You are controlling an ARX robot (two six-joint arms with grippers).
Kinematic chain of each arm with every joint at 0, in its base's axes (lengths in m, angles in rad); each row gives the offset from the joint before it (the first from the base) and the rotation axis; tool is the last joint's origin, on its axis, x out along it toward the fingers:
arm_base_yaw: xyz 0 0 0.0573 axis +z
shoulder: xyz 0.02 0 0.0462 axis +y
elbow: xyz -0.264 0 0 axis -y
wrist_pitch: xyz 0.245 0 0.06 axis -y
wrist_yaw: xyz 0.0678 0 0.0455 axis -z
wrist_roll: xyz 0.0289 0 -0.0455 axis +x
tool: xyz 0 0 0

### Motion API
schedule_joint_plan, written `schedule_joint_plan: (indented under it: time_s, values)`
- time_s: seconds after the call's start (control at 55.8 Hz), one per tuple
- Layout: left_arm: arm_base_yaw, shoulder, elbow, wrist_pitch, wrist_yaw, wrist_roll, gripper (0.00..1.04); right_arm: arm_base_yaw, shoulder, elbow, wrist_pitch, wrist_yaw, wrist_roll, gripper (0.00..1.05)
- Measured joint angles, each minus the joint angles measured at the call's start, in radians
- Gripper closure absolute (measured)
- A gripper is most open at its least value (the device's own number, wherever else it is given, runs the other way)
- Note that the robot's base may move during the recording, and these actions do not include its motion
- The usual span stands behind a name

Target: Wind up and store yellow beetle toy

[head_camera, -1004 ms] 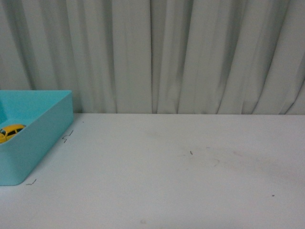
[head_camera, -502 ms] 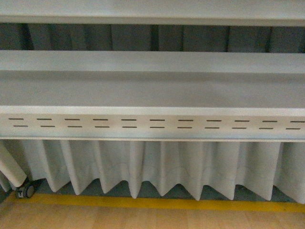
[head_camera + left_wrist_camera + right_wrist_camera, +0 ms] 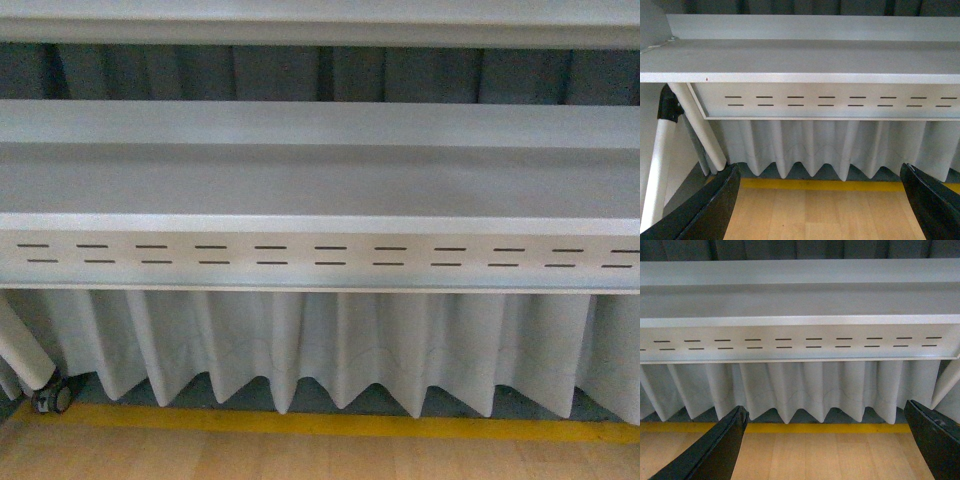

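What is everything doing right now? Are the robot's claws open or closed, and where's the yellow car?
left gripper: open, fingers wide apart, holding nothing
right gripper: open, fingers wide apart, holding nothing
yellow beetle toy: not in any view
curtain: hanging below the table edge
caster wheel: resting on the floor

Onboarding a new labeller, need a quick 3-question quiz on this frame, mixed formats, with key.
1. True or false: the yellow beetle toy shows in at least one of the three views.
2. Multiple choice: what hangs below the slotted white table edge in the front view? A) a pleated white curtain B) a blue bin C) a cable bundle
3. Short answer: how do the left gripper and right gripper stand, and do they hold anything?

Key
1. False. No toy in any view.
2. A. The pleated white curtain hangs down toward the yellow floor stripe.
3. Both are wide open and hold nothing; only the wooden floor shows between the fingers.
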Motion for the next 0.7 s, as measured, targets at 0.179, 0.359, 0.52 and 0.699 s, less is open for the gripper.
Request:
schedule_joint_plan:
  time_s: [0.179,0.359,0.52,0.699]
  values:
    - [0.0,0.0,0.0,0.0,0.0,0.0,0.07,0.0,0.0,0.0,0.0,0.0,0.0,0.07]
    - [0.0,0.0,0.0,0.0,0.0,0.0,0.07,0.0,0.0,0.0,0.0,0.0,0.0,0.07]
    - [0.0,0.0,0.0,0.0,0.0,0.0,0.07,0.0,0.0,0.0,0.0,0.0,0.0,0.07]
    - [0.0,0.0,0.0,0.0,0.0,0.0,0.07,0.0,0.0,0.0,0.0,0.0,0.0,0.07]
